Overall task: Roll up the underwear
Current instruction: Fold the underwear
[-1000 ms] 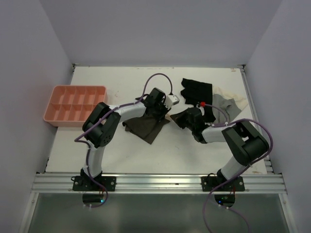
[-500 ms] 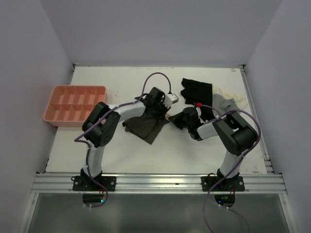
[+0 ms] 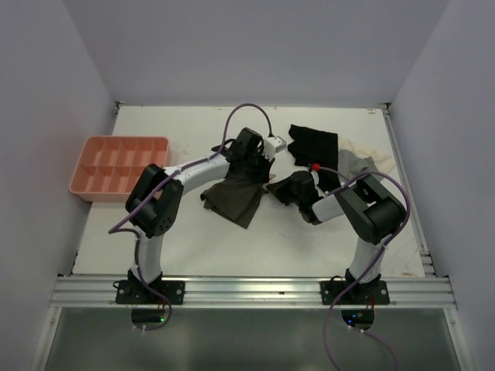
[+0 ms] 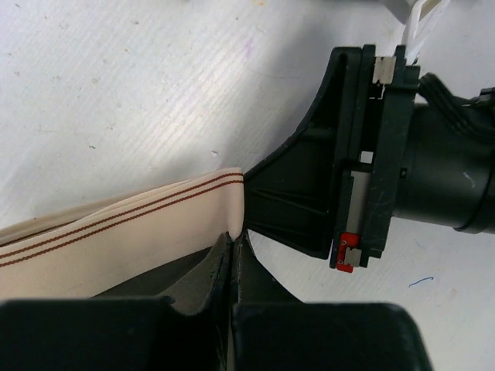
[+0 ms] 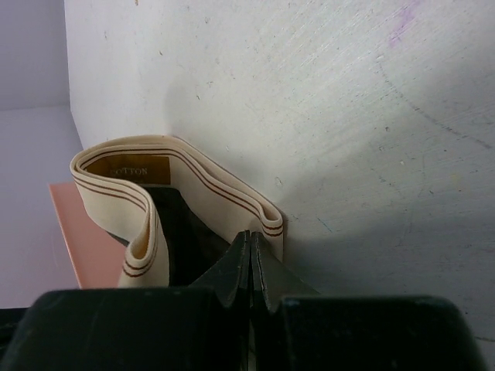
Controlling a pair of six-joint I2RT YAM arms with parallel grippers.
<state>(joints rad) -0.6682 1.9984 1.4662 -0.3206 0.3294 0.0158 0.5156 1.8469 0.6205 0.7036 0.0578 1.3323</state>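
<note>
The underwear is a dark brown cloth with a pale beige waistband, lying at mid table. My left gripper is shut on the waistband's edge; the left wrist view shows the striped band pinched between the fingertips. My right gripper sits right beside it and is shut on a folded loop of the same waistband. The right gripper's body also shows in the left wrist view, almost touching the left fingers.
A pink divided tray stands at the left edge of the table. A black garment and a grey-and-cream garment lie at the back right, just behind my right arm.
My left gripper has moved a little toward the back, drawing the waistband and cloth with it. The right arm's elbow has swung left while its gripper stays at the band.
</note>
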